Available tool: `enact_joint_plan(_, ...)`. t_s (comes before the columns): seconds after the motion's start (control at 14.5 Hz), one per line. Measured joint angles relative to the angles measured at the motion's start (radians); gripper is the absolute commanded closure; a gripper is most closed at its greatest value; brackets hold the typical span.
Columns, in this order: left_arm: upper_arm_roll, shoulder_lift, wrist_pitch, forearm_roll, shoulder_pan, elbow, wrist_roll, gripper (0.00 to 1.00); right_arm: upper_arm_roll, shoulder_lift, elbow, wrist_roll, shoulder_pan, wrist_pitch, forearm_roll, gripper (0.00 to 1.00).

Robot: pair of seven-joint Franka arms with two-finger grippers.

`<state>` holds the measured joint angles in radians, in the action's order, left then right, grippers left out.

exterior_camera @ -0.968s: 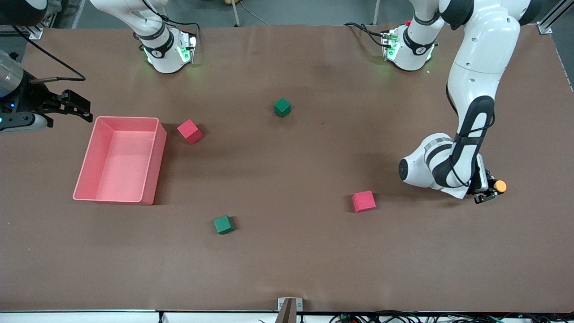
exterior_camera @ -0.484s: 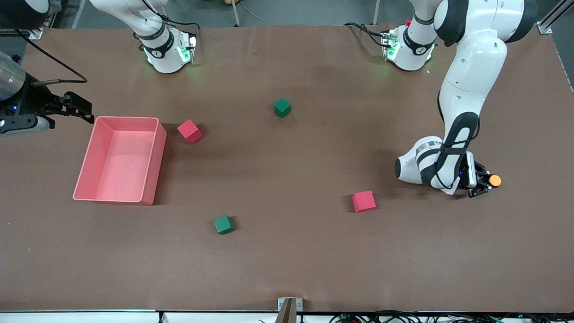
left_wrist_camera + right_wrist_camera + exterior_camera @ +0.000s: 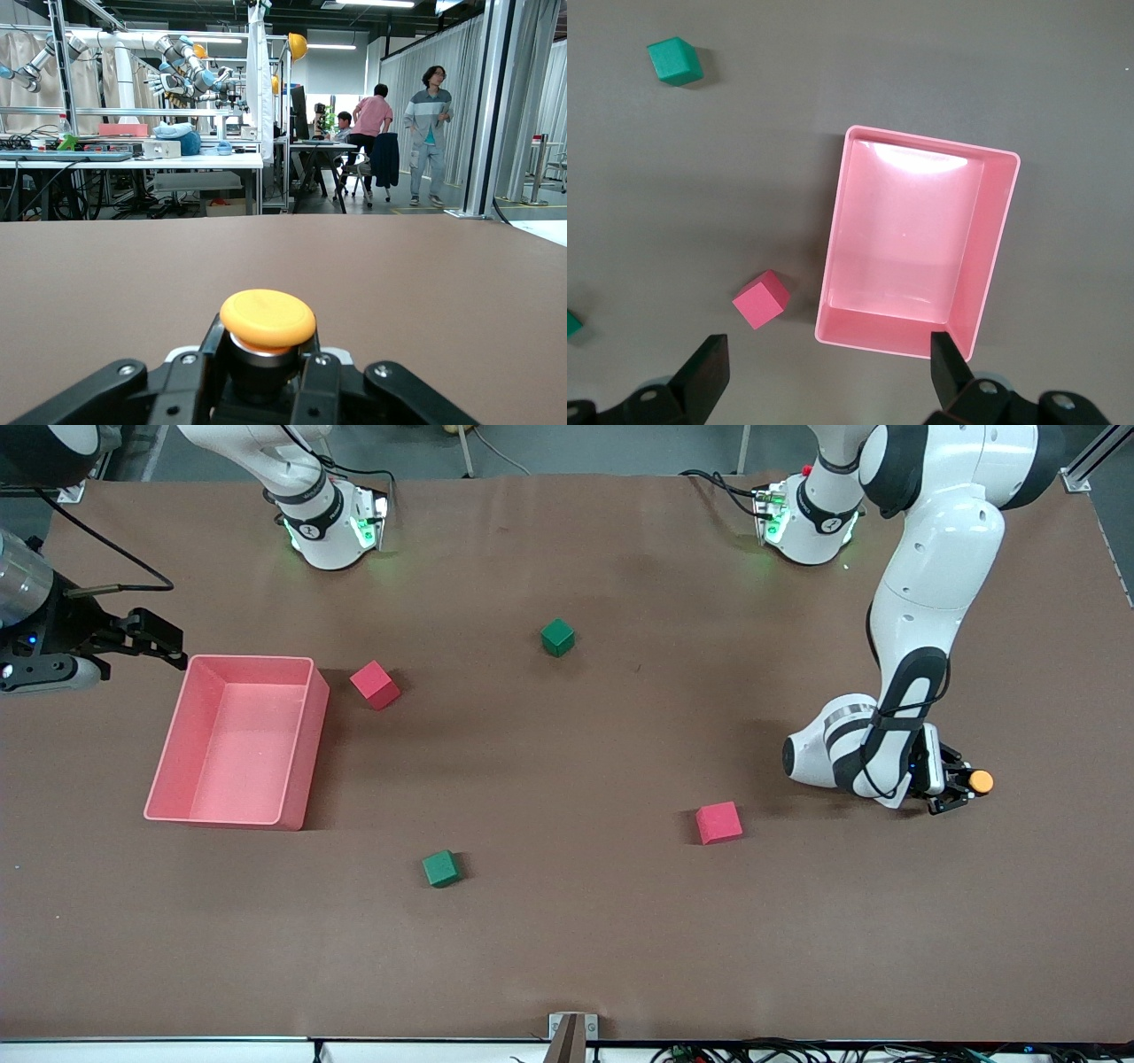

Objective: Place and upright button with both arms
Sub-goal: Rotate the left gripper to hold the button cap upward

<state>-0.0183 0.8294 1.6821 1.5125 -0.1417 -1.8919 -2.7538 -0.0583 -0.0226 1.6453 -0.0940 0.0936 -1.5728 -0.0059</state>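
already the left gripper [image 3: 959,786] is clenching its fingers [image 3: 190,376] on the button [image 3: 977,781], low over the counter [image 3: 567,957] at the left arm's end, its orange cap pointing up. the right gripper [image 3: 164,646] is waiting with fingers spread, over the counter beside the pink bin [image 3: 301,735], well apart from the button.

A lab hall with white curtains [image 3: 523,115], workbenches [image 3: 133,161] and ceiling strip lights [image 3: 332,46].

Bin [image 3: 232,741] sat at the right arm's end of the counter [image 3: 567,948]. Four cubes lay apart mid-counter. Button [image 3: 979,781] was in left pincer [image 3: 955,784], at the left arm's end.
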Motion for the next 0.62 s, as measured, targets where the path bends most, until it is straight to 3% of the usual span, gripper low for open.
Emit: enact_joint_plan(0.62,0.0,0.007,-0.006,0.003,0.023,0.023,-0.019,1.0,-0.003,0.0,0.0,0.0,0.0,0.001,0.0,0.0)
